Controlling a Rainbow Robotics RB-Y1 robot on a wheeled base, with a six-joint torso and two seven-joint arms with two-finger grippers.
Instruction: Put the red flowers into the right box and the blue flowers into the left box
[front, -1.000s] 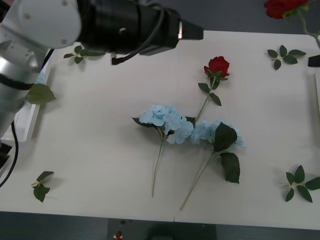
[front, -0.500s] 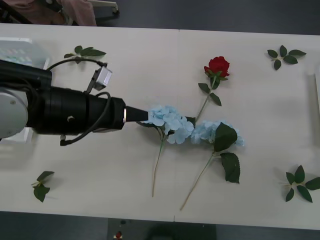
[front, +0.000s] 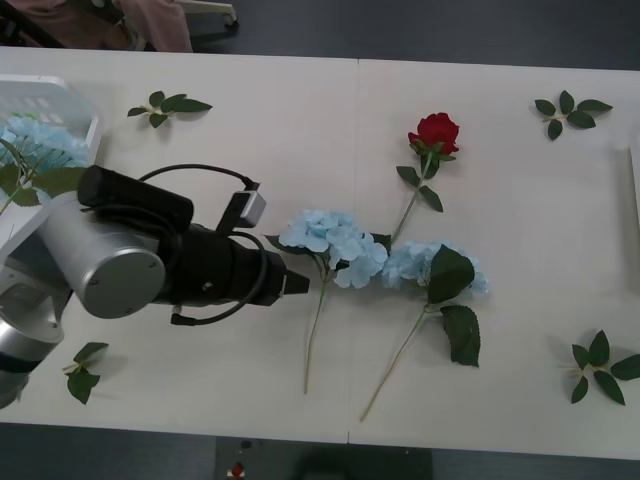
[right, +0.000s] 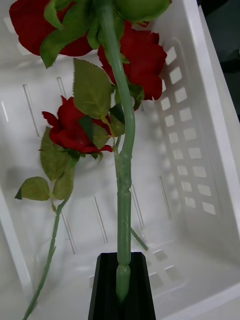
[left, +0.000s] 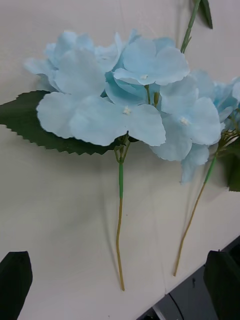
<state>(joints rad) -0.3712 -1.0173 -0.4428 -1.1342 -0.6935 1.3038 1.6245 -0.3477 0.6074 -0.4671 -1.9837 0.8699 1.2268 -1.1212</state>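
We see the table (front: 200, 400) spread wide in the front view, with the left arm (front: 110, 270) lying across its left part; the arm's black wrist reaches toward the nearer of two blue flowers (front: 333, 245), and the left gripper's tip (front: 300, 285) sits just beside that flower's stem. The left wrist view gives what the front view cannot: the left gripper (left: 120, 285) stands spread wide, its two black fingers (left: 15, 280) at the corners, holding nothing, with the thin stem between them and the pale cluster (left: 115, 95) ahead on the table; a second blue flower (left: 225, 105) lies just beside it. In the front view that second one (front: 430, 268) lies touching the first, its stem angled toward the near edge.

At the far left the left box (front: 85, 115) shows its white rim, with a blue flower (front: 40, 145) inside it.

One red flower (front: 434, 132) lies on the table beyond the blue pair, well apart from the arm. The right wrist view adds the rest: the right gripper (right: 122, 287) is pinched on the green stem of a rose (right: 135, 55), which hangs over the right box (right: 210, 125); two other roses lie in that white slotted box.

Leaf sprigs (front: 165, 105) lie scattered near the table's edges.
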